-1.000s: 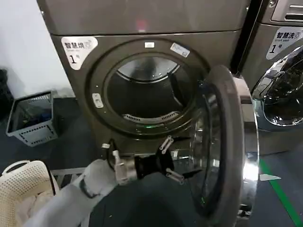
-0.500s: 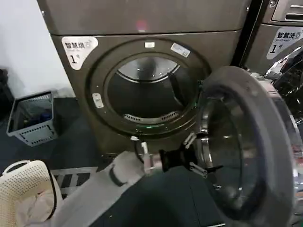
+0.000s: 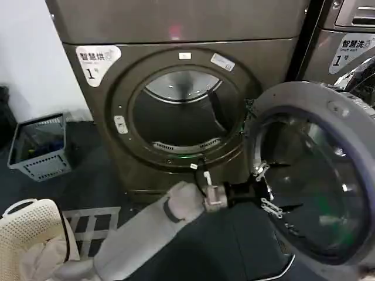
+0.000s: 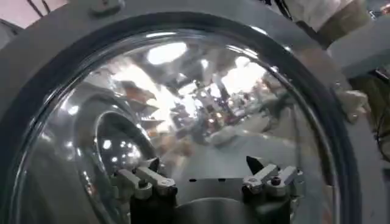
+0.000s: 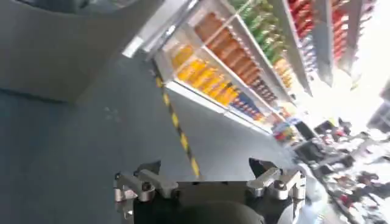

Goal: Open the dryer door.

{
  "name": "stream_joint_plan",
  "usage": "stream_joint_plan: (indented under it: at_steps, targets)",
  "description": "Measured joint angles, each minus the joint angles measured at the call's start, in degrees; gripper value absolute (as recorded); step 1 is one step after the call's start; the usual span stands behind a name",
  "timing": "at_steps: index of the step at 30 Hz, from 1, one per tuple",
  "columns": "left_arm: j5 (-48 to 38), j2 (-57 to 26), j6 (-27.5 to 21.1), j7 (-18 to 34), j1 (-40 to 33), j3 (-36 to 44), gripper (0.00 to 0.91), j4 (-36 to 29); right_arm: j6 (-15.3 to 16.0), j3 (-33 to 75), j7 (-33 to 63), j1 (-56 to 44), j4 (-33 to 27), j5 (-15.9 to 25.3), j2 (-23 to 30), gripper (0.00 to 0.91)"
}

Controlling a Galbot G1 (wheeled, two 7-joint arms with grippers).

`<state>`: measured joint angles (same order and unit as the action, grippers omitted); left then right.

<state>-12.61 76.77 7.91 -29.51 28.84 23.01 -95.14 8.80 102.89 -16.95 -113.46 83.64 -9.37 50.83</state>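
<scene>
The dryer (image 3: 176, 26) is a dark grey-brown machine with a "1" sticker, and its round drum opening (image 3: 181, 117) is uncovered. The dryer door (image 3: 351, 134) stands swung wide to the right, its grey inner rim and glass facing me. My left gripper (image 3: 274, 188) is open at the lower left of the door's inner face, low in front of the dryer. In the left wrist view the door glass (image 4: 201, 103) lies close ahead of the left gripper (image 4: 204, 167), with nothing between the jaws. The right gripper (image 5: 204, 167) is open and holds nothing, pointing over the floor.
A grey crate (image 3: 38, 146) sits on the floor at the left, and a white laundry basket (image 3: 26, 234) with cloth stands at the near left. The neighbouring machine (image 3: 343, 52) is behind the open door. A yellow-black floor line (image 5: 177, 122) and stocked shelves (image 5: 244, 61) lie off to the right.
The door has swung from edge-on to wide open toward the right. My left gripper has moved right along with it, staying at the door's inner side.
</scene>
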Motion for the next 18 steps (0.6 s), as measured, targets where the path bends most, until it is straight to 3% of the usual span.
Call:
stream_joint_plan:
  at_steps: [6,12,18]
  targets:
    - [3.32,3.64,0.51,1.87,-0.70,0.24,0.907,3.47,-0.41,4.61,-0.48,-3.93,5.78,-1.26,6.45,0.907]
    - [7.85,7.51,0.53,5.71,-1.09,-0.29,0.907,6.98,-2.61,7.21,-1.42,-6.12,7.93,-1.77,11.13,0.907]
    - [9.93,11.49,0.27,8.11,-1.85,-0.55,0.907,11.47,-2.44,8.88,-0.48,-7.13,9.94,-1.31,14.47,0.907]
